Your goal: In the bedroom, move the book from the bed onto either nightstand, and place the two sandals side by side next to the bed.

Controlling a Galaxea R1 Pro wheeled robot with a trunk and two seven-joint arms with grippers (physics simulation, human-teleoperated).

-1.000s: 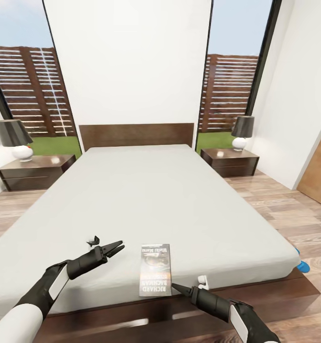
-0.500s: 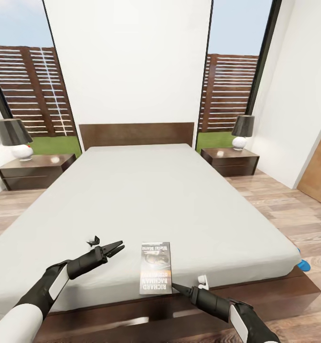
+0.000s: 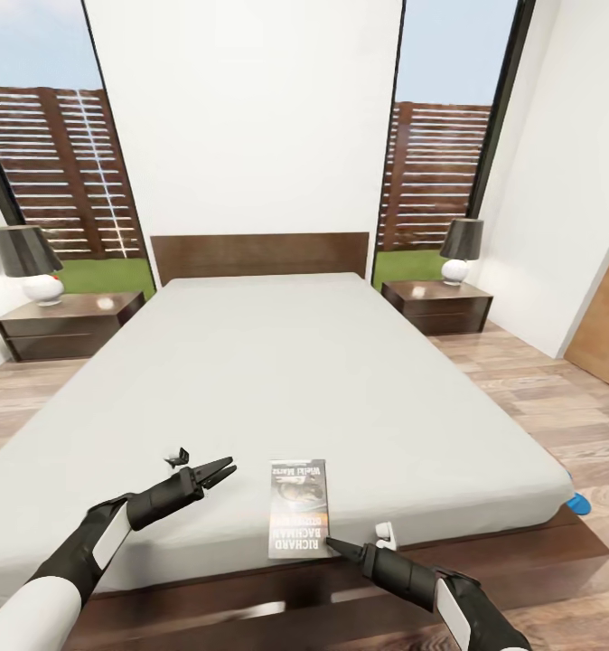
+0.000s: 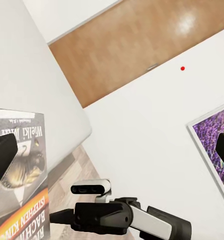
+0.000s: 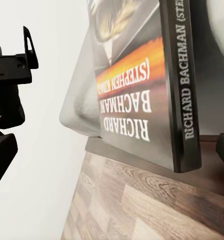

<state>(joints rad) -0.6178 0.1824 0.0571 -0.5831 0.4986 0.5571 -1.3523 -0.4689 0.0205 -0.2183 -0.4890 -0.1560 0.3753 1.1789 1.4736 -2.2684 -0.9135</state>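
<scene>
Pale grey mattress of the dark-framed bed is stretching ahead. At its near edge, my right gripper is nosing up to the dark orange-banded paperback book, probably to grasp it; I cannot tell its finger spread. My left gripper is hovering beside, fingers wide open. Farther off, dark brown nightstands are waiting.

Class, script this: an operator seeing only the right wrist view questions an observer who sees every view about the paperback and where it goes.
Operator: Where is my gripper against the book?
Observer: The right gripper points at the near right corner of the thin dark orange-banded paperback book, at the mattress's foot edge.
Operator: Any nightstand?
Observer: A low dark brown wooden nightstand stands right of the headboard.
</scene>
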